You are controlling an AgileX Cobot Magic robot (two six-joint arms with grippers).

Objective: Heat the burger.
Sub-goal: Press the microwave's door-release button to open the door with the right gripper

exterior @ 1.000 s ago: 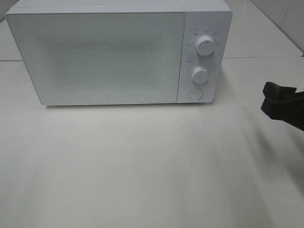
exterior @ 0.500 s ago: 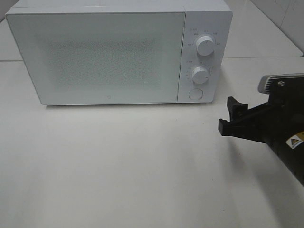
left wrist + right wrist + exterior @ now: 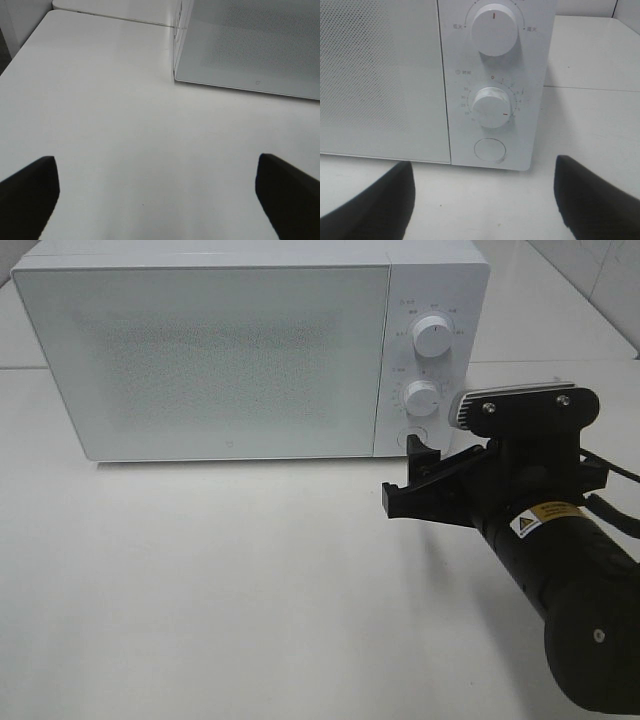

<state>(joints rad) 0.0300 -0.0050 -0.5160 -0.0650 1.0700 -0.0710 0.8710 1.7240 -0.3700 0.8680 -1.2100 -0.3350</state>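
Observation:
The burger is out of view. The white microwave (image 3: 220, 350) stands at the back of the table with its door closed, and its frosted front hides whatever is inside. My right gripper (image 3: 403, 472) is open and empty, just in front of the control panel near the round button (image 3: 407, 436). The right wrist view shows its fingers (image 3: 370, 200) on either side of that button (image 3: 489, 150), below the lower knob (image 3: 492, 106). My left gripper (image 3: 157, 200) is open and empty over bare table, short of the microwave's left front corner (image 3: 176, 75). It does not appear in the exterior high view.
The panel carries an upper knob (image 3: 431, 337) and a lower knob (image 3: 421, 397). The white table (image 3: 200, 580) stretches in front of the microwave. A seam between table tops (image 3: 115, 17) runs behind the microwave's left side.
My right arm has come in from the right edge and moved left toward the microwave's control panel. The microwave and its door have not moved.

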